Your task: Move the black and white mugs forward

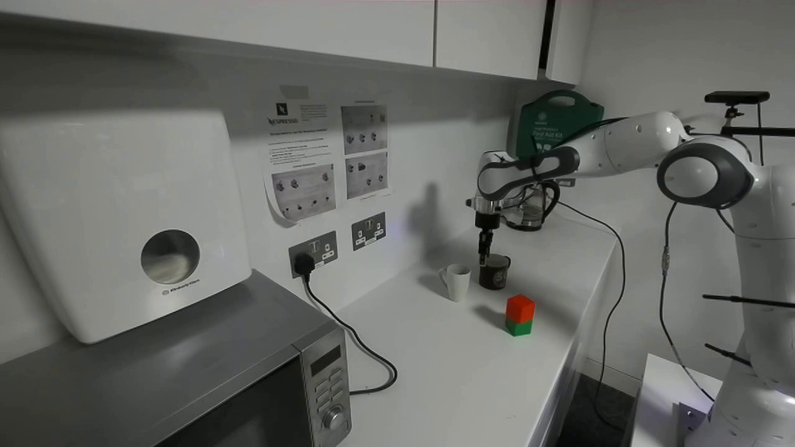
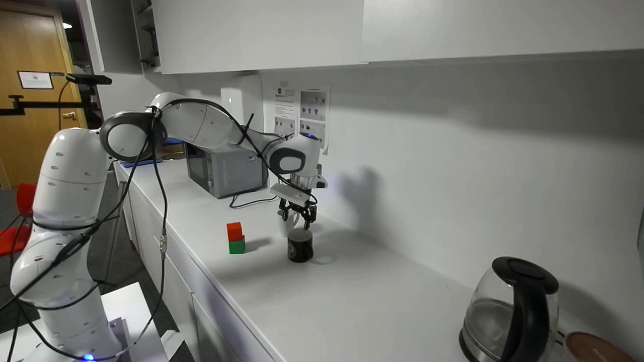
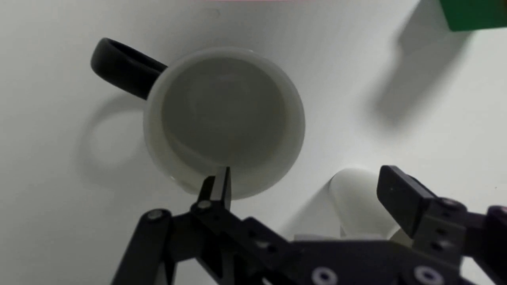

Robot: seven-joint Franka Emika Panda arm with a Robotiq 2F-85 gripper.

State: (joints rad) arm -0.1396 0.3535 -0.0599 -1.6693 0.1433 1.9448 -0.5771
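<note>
The black mug stands upright on the white counter in both exterior views (image 1: 494, 277) (image 2: 300, 250). In the wrist view the black mug (image 3: 223, 114) shows its pale inside, with its black handle pointing to the upper left. The white mug (image 1: 458, 284) stands upright beside it, nearer the microwave; it is partly hidden behind the gripper in an exterior view (image 2: 287, 225) and in the wrist view (image 3: 356, 198). My gripper (image 3: 307, 170) is open and empty, pointing down just above the mugs (image 1: 484, 254) (image 2: 297, 220). One fingertip overlaps the black mug's rim; contact is unclear.
A red block (image 1: 520, 308) sits on a green block (image 1: 518, 327) near the counter's front edge. A microwave (image 1: 323, 372) with a cable stands at one end of the counter (image 2: 362, 311), a glass kettle (image 2: 513, 311) at the other. The wall runs behind the mugs.
</note>
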